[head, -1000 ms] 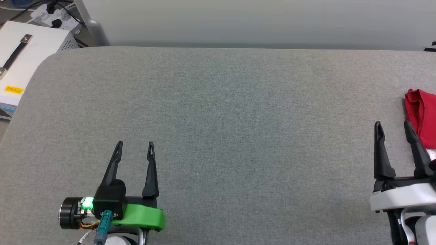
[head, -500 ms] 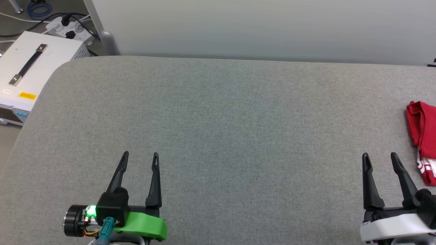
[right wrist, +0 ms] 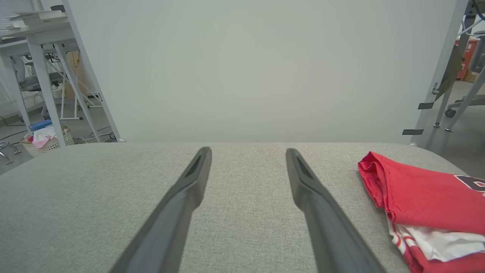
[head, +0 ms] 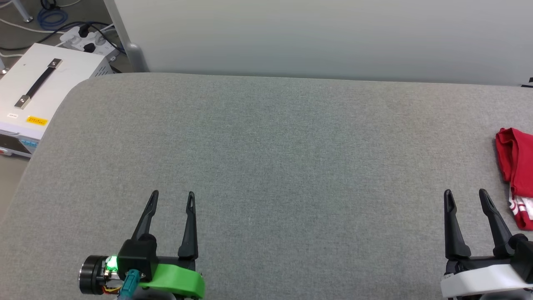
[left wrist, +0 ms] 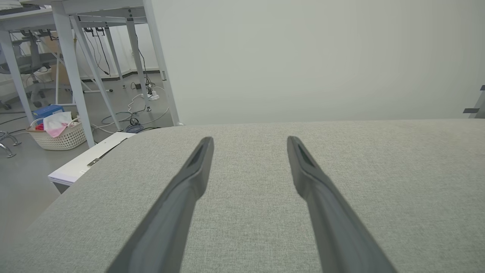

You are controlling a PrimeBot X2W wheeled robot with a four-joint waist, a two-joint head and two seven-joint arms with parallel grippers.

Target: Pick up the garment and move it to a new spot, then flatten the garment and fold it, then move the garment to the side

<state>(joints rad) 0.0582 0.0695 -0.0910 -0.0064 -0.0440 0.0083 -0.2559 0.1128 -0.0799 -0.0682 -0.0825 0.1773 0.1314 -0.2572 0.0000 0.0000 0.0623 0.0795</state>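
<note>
The red garment (head: 516,166) lies folded at the right edge of the grey table (head: 266,150), partly cut off by the head view's border. In the right wrist view the garment (right wrist: 420,193) shows red cloth, a white sleeve with striped trim and part of a black print. My right gripper (head: 465,193) stands open just left of it, touching nothing. Also open, my left gripper (head: 172,194) sits at the lower left over bare table, its fingers (left wrist: 197,167) spread apart. The right fingers (right wrist: 299,170) are spread apart too.
A white box with a black handle (head: 37,91) stands off the table's left edge, with power strips and cables (head: 83,37) behind it. A pale wall panel (head: 316,37) runs along the table's far edge. A basket (left wrist: 60,132) sits on the floor at left.
The head camera has tilted, so the whole scene sits lower. My right gripper drew back toward me and away from the garment. The left gripper kept its place.
</note>
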